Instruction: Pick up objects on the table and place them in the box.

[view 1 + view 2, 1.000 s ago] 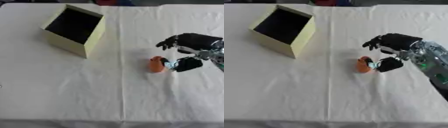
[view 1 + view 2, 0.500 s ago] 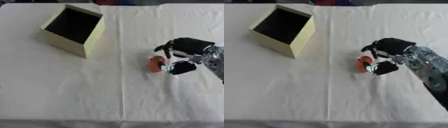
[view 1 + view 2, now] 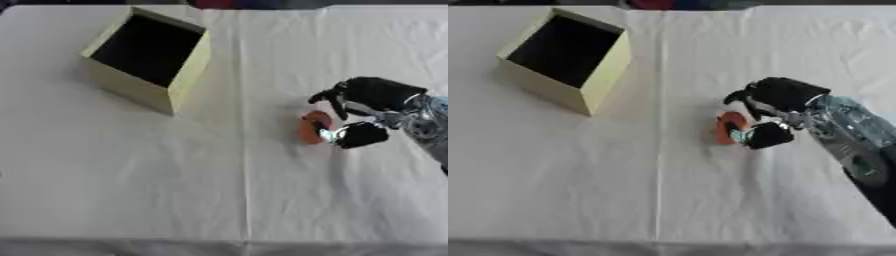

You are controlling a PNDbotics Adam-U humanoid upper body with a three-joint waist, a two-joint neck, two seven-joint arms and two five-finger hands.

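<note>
Orange object [image 3: 312, 128] on worktop [image 3: 175, 190], right of box [image 3: 149, 57] | our right hand [image 3: 363, 107] is closing on it, not yet pinching | risk: it slips out when lifted, if only edges held | left hand unseen

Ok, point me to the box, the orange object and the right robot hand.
box [image 3: 140, 90]: left eye view, on its front outer wall.
orange object [image 3: 310, 128]: left eye view, on its visible face.
right robot hand [image 3: 785, 93]: right eye view, on the back of the hand.

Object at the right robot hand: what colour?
Orange object, at the right robot hand; clearest in the left eye view.
</note>
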